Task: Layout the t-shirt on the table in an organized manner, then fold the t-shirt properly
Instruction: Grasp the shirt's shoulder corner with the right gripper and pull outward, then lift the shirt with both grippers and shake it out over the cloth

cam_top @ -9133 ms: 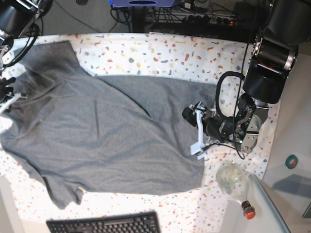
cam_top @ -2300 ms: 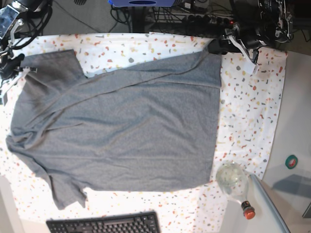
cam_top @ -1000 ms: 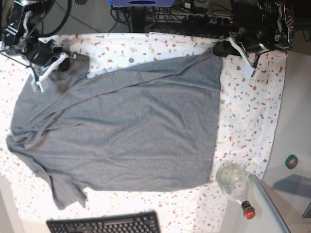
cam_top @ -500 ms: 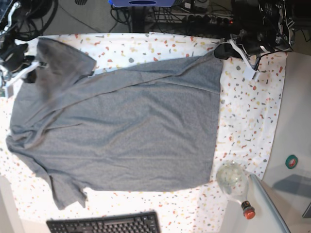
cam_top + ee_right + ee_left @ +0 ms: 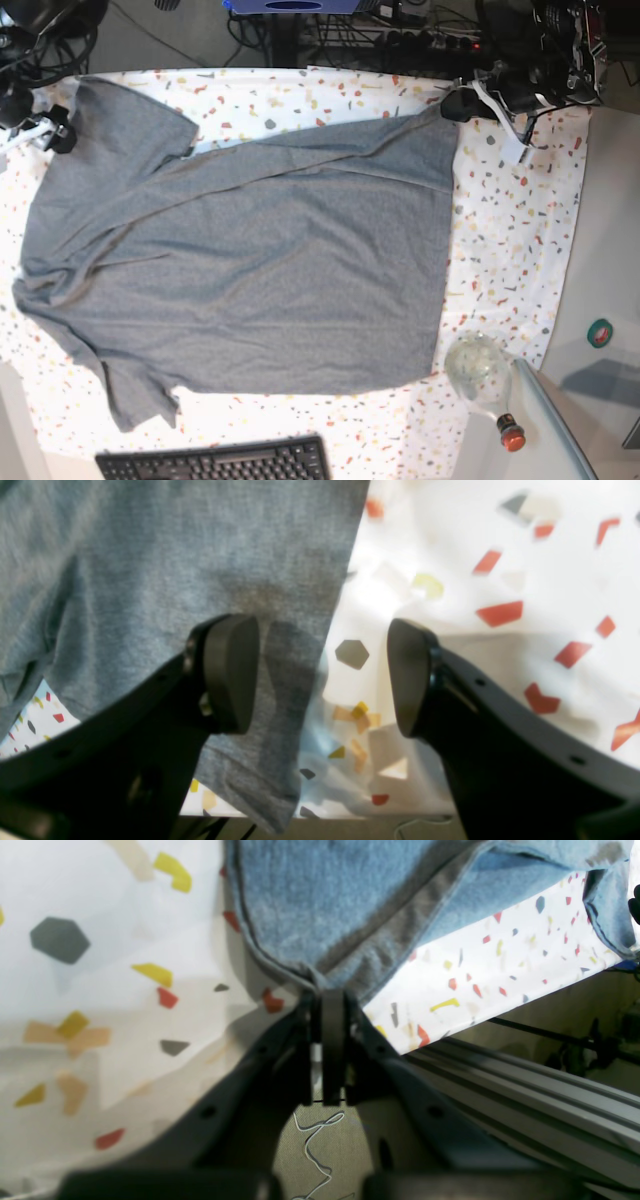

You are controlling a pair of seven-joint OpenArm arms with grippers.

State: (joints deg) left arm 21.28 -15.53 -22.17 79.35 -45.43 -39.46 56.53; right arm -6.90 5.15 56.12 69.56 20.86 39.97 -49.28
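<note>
At far right corner of the table [image 5: 520, 230], left gripper [image 5: 327, 990] has jaws clamped tight on the hem corner of the t-shirt [image 5: 250, 270]; hem fold pinched between the pads. Right gripper [image 5: 322, 672] at far left edge: jaws wide apart, one finger [image 5: 230, 670] over grey fabric, the other over speckled cloth, gripping nothing. T-shirt lies spread flat, long axis running left-right across the table, sleeves at the left end, hem at the right. Glass bottle [image 5: 482, 375] with red cap lies at the near right corner; contents not discernible. Keyboard [image 5: 215, 460] at near edge.
</note>
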